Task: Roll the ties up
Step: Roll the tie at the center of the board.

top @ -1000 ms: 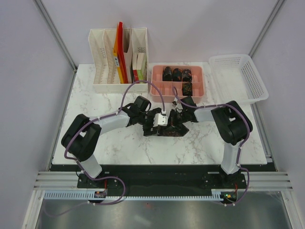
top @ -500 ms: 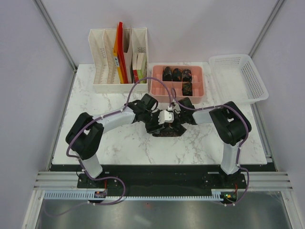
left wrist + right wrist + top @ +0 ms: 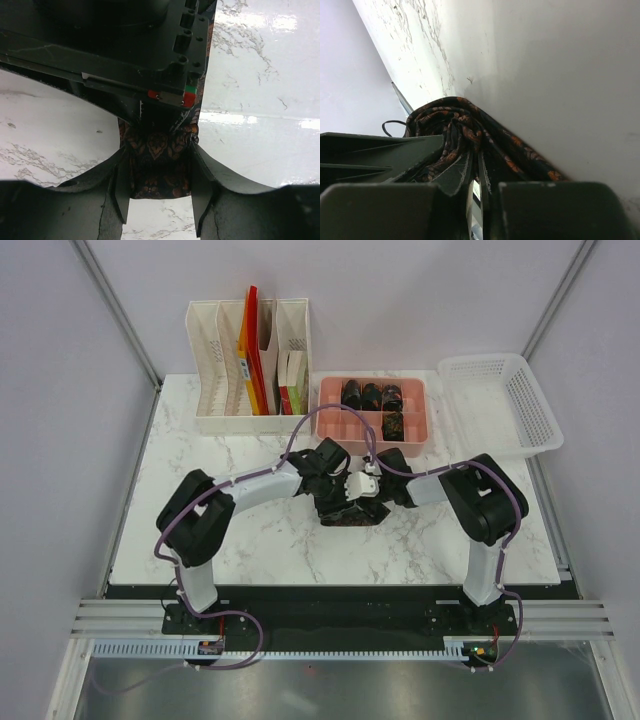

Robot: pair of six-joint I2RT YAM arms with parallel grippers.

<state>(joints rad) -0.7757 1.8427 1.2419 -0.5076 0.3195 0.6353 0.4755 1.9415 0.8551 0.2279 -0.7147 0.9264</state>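
Note:
A dark tie with a reddish pattern (image 3: 351,515) lies bunched into a compact roll on the marble table, just in front of the pink tray. Both grippers meet on it. My left gripper (image 3: 341,499) reaches in from the left. In the left wrist view its fingers (image 3: 116,192) press both edges of the tie (image 3: 159,167). My right gripper (image 3: 366,494) comes from the right. In the right wrist view it (image 3: 476,162) is pinched nearly closed on the coiled fabric (image 3: 465,120). Several rolled ties (image 3: 371,395) sit in the tray.
The pink compartment tray (image 3: 330,418) stands right behind the grippers. A white file rack (image 3: 215,360) with folders is at the back left. A white mesh basket (image 3: 500,400) is at the back right. The right gripper's black body (image 3: 125,45) fills the top of the left wrist view.
The left arm has swung right. Both grippers have drawn closer together, and the tie bundle has stayed about the same size.

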